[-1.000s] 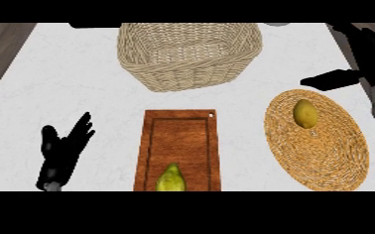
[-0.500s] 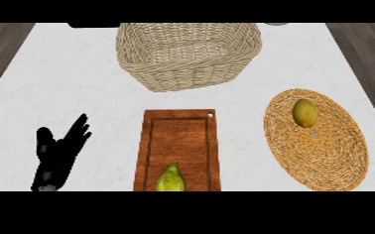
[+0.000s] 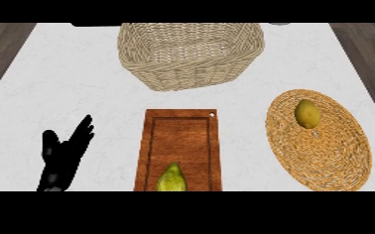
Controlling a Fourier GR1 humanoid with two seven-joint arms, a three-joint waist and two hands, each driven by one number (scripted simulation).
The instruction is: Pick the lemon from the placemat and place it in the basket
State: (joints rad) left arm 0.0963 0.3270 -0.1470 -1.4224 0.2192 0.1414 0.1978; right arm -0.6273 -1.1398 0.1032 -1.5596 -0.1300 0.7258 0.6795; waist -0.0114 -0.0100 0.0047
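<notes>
Head view: I look steeply down on the counter point(image 3: 66, 79), pale and marbled.
Basket: the woven basket point(image 3: 189, 54) stands at the far middle, mouth up, nothing in it that I can see.
Placemat: the round woven placemat point(image 3: 322, 144) lies at the right, well apart from the basket.
Board: a wooden cutting board point(image 3: 179, 144) sits between my left hand and the placemat, with a green-yellow fruit point(image 3: 171, 179) at its near end.
Left hand: the left hand point(image 3: 64, 156) rests at the lower left, fingers straight and spread, holding nothing.
Right hand: I see none of it.
Lemon: the lemon point(image 3: 307, 113) lies on the far half of the placemat, its long axis running roughly away from me, untouched.
Key relation: the lemon lies far to the right of my only visible hand, across the board; I judge the right arm the nearer one to send.
</notes>
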